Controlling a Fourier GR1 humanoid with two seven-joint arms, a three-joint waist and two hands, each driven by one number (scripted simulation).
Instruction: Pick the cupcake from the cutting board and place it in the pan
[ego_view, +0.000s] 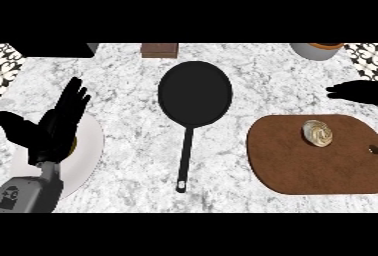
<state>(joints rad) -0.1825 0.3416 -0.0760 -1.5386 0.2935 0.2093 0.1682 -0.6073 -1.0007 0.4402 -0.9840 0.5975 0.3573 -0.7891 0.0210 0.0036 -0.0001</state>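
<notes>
1. The counter (133, 165) is of white and grey marble. The black pan (195, 92) lies near its middle, with the round part toward 12 o'clock and the long thin handle pointing toward 6 o'clock.
2. The cutting board (295, 170) is brown with rounded corners. It lies at about 4 o'clock from the pan, apart from it, and the view's edge cuts its right end.
3. The cupcake (317, 133) stands on the cutting board, in the far part of it, at about 1 o'clock from the board's middle. From above it shows a pale swirl on top. It is apart from both hands and well apart from the pan.
4. The right hand (358, 92) comes in from the view's edge at 3 o'clock and is at about 1 o'clock from the cupcake, beyond the far edge of the board. Its fingers look straight, lie close to one another and point toward 9 o'clock. They hold nothing.
5. The left hand (59, 122) shows at 9 o'clock of the view, over a white plate (87, 160). Its fingers are straight and a little apart, pointing toward 12 o'clock, and the thumb goes out toward 9 o'clock. It holds nothing. Its grey forearm comes up from 7 o'clock.
6. At the far edge a brown box (159, 50) stands at about 11 o'clock from the pan, and a grey cup (316, 51) at about 2 o'clock, partly cut off.
</notes>
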